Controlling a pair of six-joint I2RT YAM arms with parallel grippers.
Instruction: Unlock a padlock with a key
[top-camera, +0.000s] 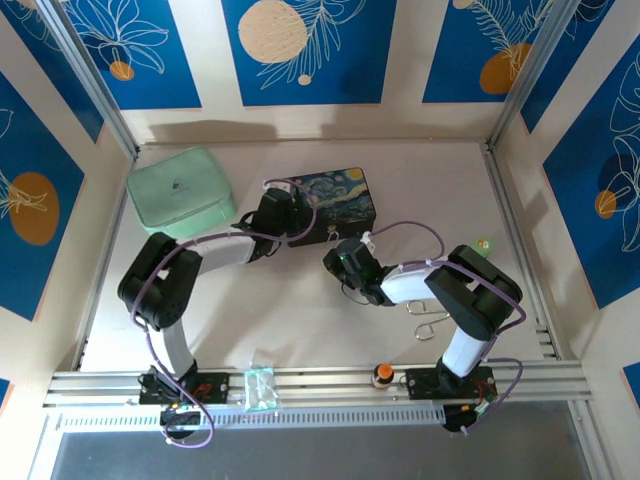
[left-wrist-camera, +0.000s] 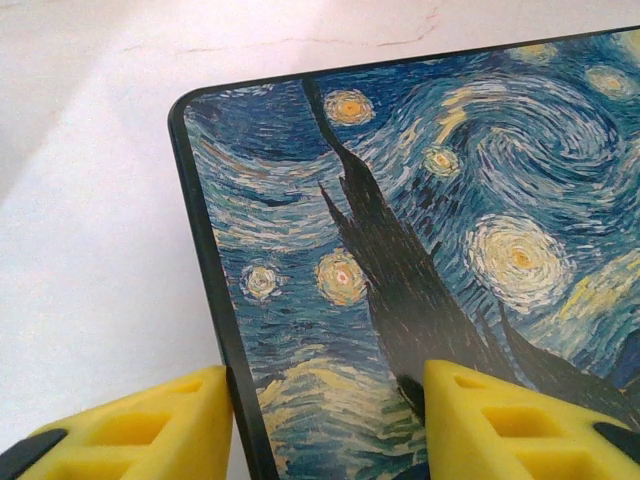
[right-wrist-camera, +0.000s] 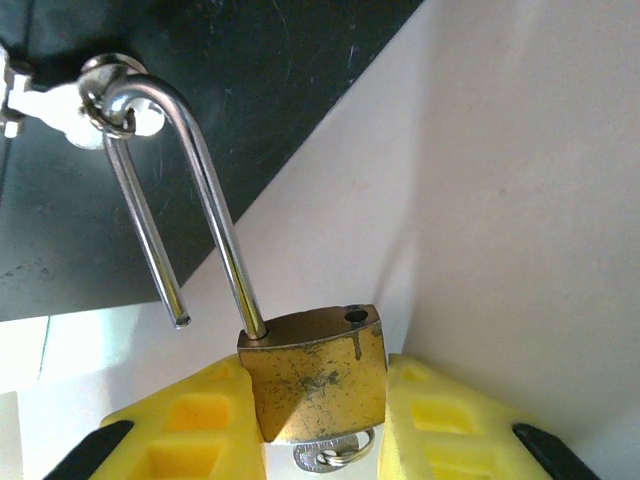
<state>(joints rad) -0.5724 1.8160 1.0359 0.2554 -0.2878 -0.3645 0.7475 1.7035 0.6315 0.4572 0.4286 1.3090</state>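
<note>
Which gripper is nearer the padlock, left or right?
Right. The right gripper is clamped on the padlock; the left gripper is apart from it, straddling an edge of the starry tin.

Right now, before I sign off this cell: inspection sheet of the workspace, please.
Surface: pale table, nothing spilled.
Job's things: padlock shackle open, one leg free, hooked through the latch ring of the starry tin; key in its underside.
Clutter: mint case, wire loops, green-orange bit; clear plastic piece and orange knob on the front rail.
Grippers: right gripper clamped on the padlock body; left gripper open, fingers straddling the tin's edge.
Cables: purple cables loop along both arms, no snag seen.
Surroundings: blue floral panels on the walls.
</note>
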